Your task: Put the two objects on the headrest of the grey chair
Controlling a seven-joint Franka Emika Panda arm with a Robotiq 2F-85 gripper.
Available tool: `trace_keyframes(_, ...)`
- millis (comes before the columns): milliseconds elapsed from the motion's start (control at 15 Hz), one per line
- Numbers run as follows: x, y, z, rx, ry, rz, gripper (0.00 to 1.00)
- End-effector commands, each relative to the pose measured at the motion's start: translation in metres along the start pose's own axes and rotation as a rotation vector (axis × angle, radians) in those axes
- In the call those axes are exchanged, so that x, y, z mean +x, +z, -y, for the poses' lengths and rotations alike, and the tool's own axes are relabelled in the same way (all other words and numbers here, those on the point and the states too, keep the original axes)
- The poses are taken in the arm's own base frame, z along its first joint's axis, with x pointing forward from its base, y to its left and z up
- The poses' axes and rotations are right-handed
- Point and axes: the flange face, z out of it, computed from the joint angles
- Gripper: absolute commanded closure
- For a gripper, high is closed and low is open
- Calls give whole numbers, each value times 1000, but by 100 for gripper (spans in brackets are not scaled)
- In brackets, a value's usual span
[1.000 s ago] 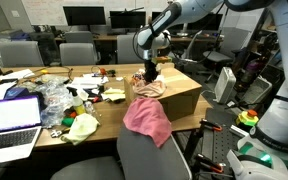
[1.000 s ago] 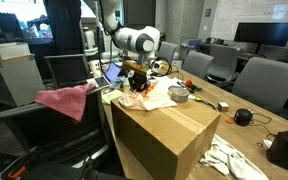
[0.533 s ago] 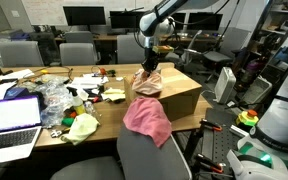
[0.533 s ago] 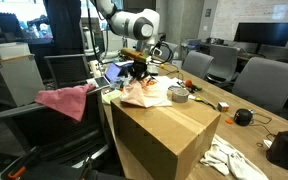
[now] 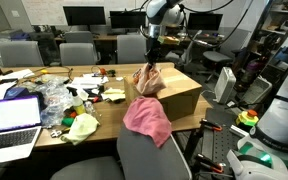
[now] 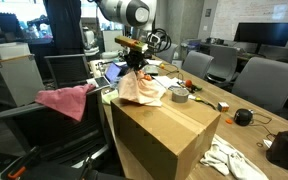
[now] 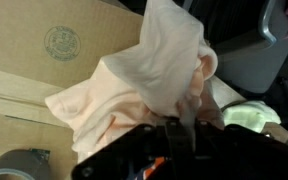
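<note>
At the jaws: closed on the top fold of the peach cloth (image 7: 144, 85). In the wrist view the gripper (image 7: 174, 132) is a dark shape at the bottom edge, with fabric bunched between its fingers.
Gripper attitude: pointing straight down over the cardboard box (image 5: 184, 97), as both exterior views show (image 5: 151, 62) (image 6: 136, 64).
Peach cloth: hangs from the pinch in a drawn-up cone. Its lower folds spread out at the box top in an exterior view (image 6: 139, 88). Whether they rest on the box or hang just clear of it cannot be told.
Cardboard box: stands at the desk end, flaps shut, with a round printed mark on its top in the wrist view (image 7: 59, 42).
Tape roll: grey, lying flat on the box top just beside the cloth (image 6: 179, 95); it also shows in the lower corner of the wrist view (image 7: 19, 165).
Pink cloth: draped over the headrest of the grey chair (image 5: 149, 160), hanging down its near side (image 5: 147, 120). It is well apart from the gripper.
Chair position: close against the box side in both exterior views.
Desk: cluttered (image 5: 44, 72). An open laptop (image 5: 12, 118) and a green cloth (image 5: 81, 127) lie near its front edge.
Task state: one cloth is on the headrest and one is in the grip over the box.
</note>
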Motion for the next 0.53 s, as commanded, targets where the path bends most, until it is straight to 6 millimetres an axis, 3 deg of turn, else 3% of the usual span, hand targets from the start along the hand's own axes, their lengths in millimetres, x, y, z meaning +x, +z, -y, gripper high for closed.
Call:
trace_keyframes(0, -28, -44, 12, 14, -18, -105, 98)
trace_keyframes(467, -82, -131, 29, 40, -54, -271, 98)
